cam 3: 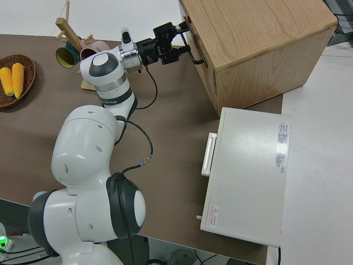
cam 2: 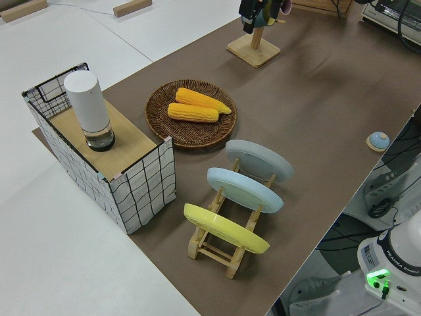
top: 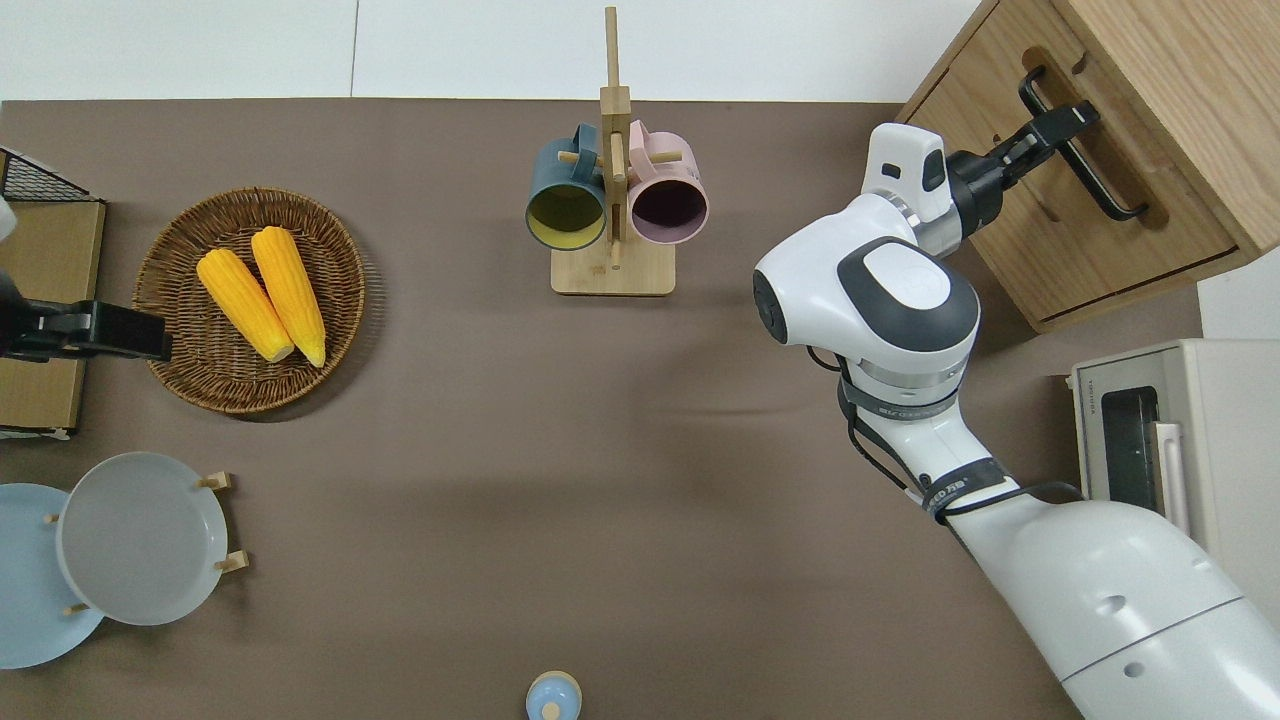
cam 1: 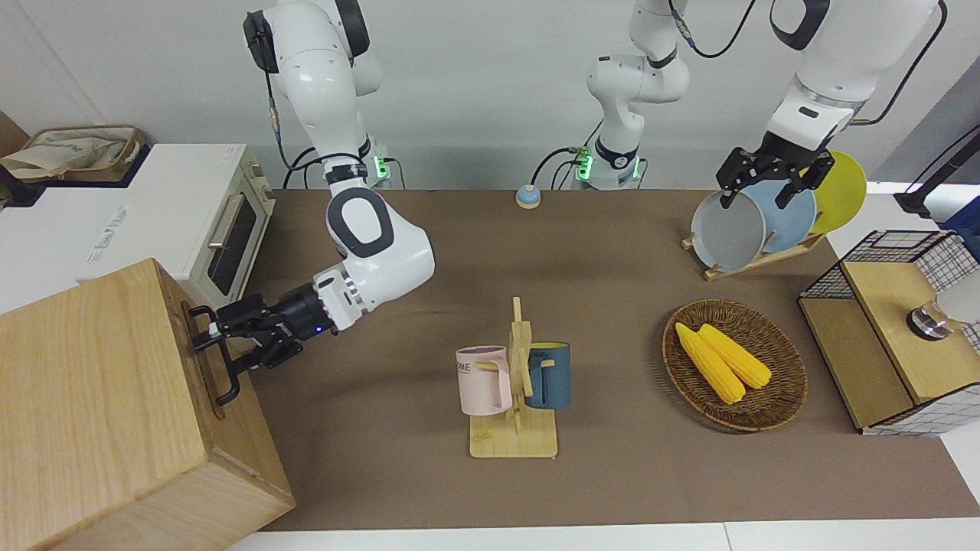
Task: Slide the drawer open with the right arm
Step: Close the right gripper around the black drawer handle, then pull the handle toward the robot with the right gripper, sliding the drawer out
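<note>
Gripping black bar handle (top: 1078, 146) of light-wood drawer (top: 1075, 215): right claw (top: 1062, 124), closed.

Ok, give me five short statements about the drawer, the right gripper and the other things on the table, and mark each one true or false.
1. The right gripper is at the black bar handle of the drawer. True.
2. The drawer is pulled far out of the wooden box. False: its front sits about flush with the box.
3. Two corn cobs lie in the wicker basket. True.
4. The pink mug stands on the table beside the toaster oven. False: it hangs on the wooden mug rack, next to the blue mug.
5. The plate rack holds only one plate. False: it holds three, grey, blue and yellow.
</note>
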Motion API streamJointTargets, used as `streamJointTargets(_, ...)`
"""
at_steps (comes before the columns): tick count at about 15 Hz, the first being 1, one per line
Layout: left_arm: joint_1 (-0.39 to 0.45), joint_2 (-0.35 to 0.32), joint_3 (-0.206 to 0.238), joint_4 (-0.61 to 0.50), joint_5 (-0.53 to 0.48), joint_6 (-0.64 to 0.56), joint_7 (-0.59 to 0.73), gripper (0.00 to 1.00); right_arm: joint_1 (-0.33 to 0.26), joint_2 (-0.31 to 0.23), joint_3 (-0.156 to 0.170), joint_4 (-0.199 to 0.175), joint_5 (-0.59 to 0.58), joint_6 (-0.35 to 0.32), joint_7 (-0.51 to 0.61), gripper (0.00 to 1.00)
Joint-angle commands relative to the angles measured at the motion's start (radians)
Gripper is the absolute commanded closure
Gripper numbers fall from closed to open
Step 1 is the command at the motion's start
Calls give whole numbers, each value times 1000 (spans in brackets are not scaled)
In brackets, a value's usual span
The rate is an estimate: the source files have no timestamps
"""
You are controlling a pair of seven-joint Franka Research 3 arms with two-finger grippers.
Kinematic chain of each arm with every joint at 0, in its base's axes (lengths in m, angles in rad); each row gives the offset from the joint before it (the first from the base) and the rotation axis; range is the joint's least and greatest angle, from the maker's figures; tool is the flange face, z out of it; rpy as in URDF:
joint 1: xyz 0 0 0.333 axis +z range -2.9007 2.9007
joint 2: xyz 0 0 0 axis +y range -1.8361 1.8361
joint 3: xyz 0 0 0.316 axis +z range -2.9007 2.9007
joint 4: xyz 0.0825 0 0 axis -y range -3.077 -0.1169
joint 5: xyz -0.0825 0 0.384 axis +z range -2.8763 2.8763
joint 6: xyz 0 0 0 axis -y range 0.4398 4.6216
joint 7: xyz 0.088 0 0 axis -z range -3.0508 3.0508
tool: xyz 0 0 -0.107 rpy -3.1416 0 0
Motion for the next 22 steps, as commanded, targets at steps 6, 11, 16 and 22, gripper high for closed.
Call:
streamJointTargets(6,-17,13,17,20,12,0,8,2,17,-1,4,-37,-58,-52,-64,973)
streamJointTargets(11,-17,13,17,20,12,0,8,5,37,-2,9,-37,-59,-98,-92,973)
streamJointTargets(16,-17,13,17,20,12,0,8,5,80,-4,12,-35,-49,-136,-92,971)
streamJointTargets(22,-17,13,17,20,12,0,8,5,180,-4,30,-35,11,-278,-92,973)
